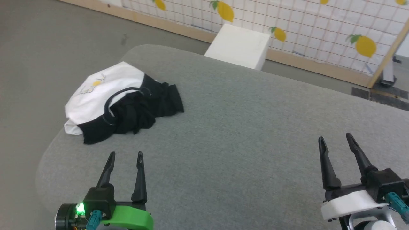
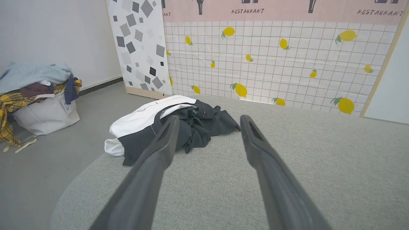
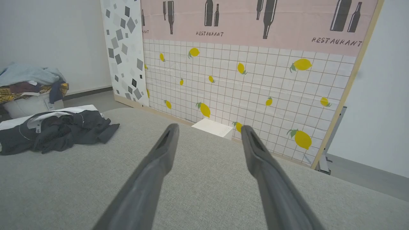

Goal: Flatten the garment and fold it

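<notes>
Soft garment [image 1: 105,95], white over bunched black, crumpled on woven grey counter [image 1: 239,127] just ahead of left pincer [image 1: 126,154]. Gaping wide and empty, right pincer [image 1: 335,137] likewise. Blocky white box [image 1: 239,44] far ahead.

garment [image 1: 105,95]: crumpled heap, not flattened, not folded. White body on the left side, facing up, with a small yellow line print [image 1: 96,83] on it. Black sleeves and trim bunched in wrinkled folds on the right and near side; one black flap spreads out flat to the right. A curved black trim band crosses the middle. Sits at the far-left end of the grey table [image 1: 255,127], right at the rounded edge; white hem possibly overhangs it slightly.
</notes>
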You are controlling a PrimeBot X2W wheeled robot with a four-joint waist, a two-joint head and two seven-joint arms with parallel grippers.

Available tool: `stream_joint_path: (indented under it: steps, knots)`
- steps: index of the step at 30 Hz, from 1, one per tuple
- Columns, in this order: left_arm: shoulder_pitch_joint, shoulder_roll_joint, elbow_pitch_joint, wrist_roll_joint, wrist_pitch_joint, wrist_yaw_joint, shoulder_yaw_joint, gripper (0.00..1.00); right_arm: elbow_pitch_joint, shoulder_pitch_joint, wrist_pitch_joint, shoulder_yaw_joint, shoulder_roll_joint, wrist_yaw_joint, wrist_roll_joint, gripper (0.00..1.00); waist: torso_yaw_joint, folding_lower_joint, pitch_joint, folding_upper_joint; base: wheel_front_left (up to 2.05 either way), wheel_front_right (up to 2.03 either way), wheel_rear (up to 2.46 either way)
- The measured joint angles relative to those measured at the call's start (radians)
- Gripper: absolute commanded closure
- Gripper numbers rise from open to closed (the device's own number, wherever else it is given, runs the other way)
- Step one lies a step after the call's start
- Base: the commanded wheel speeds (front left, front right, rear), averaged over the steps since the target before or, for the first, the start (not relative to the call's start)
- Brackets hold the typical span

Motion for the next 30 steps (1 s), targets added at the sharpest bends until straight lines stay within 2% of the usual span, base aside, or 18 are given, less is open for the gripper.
stream_joint_path:
  steps: [12, 30]
  knots:
    - [0.020, 0.000, -0.015, -0.004, -0.025, -0.001, -0.001, 0.00, 0.006, 0.000, -0.026, 0.004, 0.000, 0.000, 0.004, 0.00, 0.084, 0.0000, -0.007, 0.0000, 0.00, 0.00, 0.00]
    - [0.039, 0.000, -0.028, -0.009, -0.062, 0.000, -0.030, 0.00, 0.002, 0.003, -0.063, 0.002, 0.001, 0.000, 0.004, 0.00, 0.174, 0.0000, 0.002, 0.0000, 0.00, 0.00, 0.00]
